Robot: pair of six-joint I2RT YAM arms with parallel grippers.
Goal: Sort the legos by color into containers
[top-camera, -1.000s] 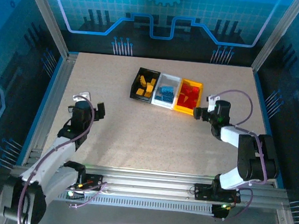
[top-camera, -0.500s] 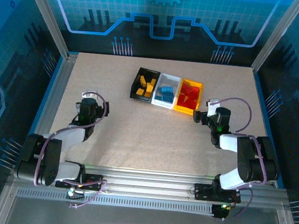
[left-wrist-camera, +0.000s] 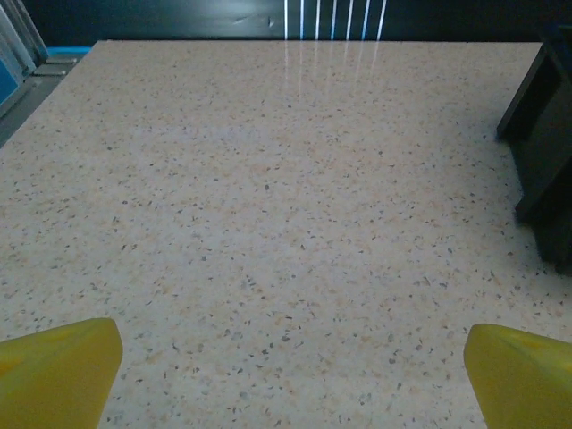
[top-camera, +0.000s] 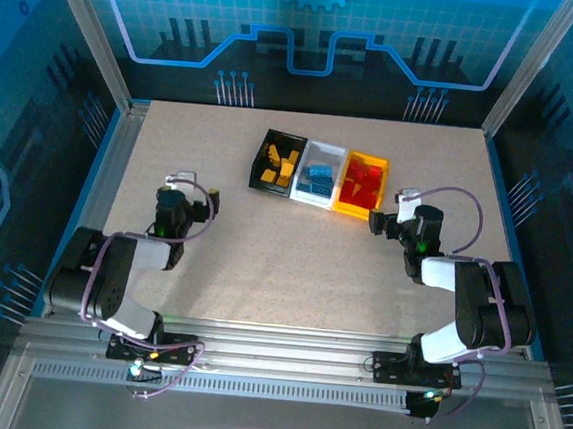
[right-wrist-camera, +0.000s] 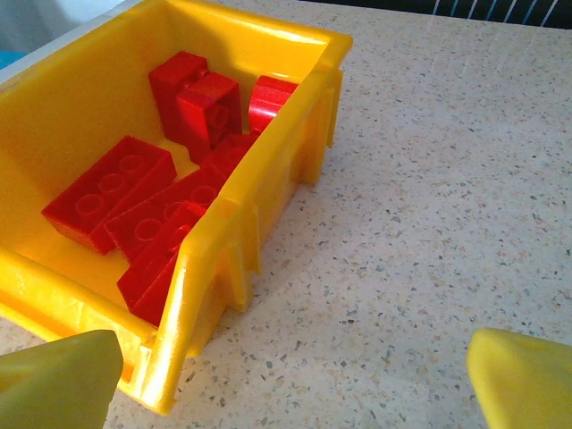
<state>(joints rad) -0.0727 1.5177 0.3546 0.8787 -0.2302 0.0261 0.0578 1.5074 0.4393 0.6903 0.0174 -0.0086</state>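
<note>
Bricks of yellow-orange plastic [top-camera: 281, 167] lie in the black open-topped plastic bin [top-camera: 258, 162]. Blue plastic bricks [top-camera: 318, 177] lie in the adjoining white bin [top-camera: 329, 146], and red plastic bricks [right-wrist-camera: 107, 192] in the yellow bin [right-wrist-camera: 268, 170] at the row's right end. The left gripper [left-wrist-camera: 290, 375] stands well left of the row, jaws spread, empty. The right gripper [right-wrist-camera: 290, 380] stands just beside the row's yellow end, jaws spread, empty.

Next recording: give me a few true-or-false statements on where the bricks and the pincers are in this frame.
1. The red legos lie in the yellow bin. True.
2. The blue legos sit in the black bin. False: they sit in the white bin; the black one holds yellow-orange legos.
3. The right pincer grips a red brick. False: it is open and empty, beside the yellow bin.
4. The left pincer is open above bare table. True.
</note>
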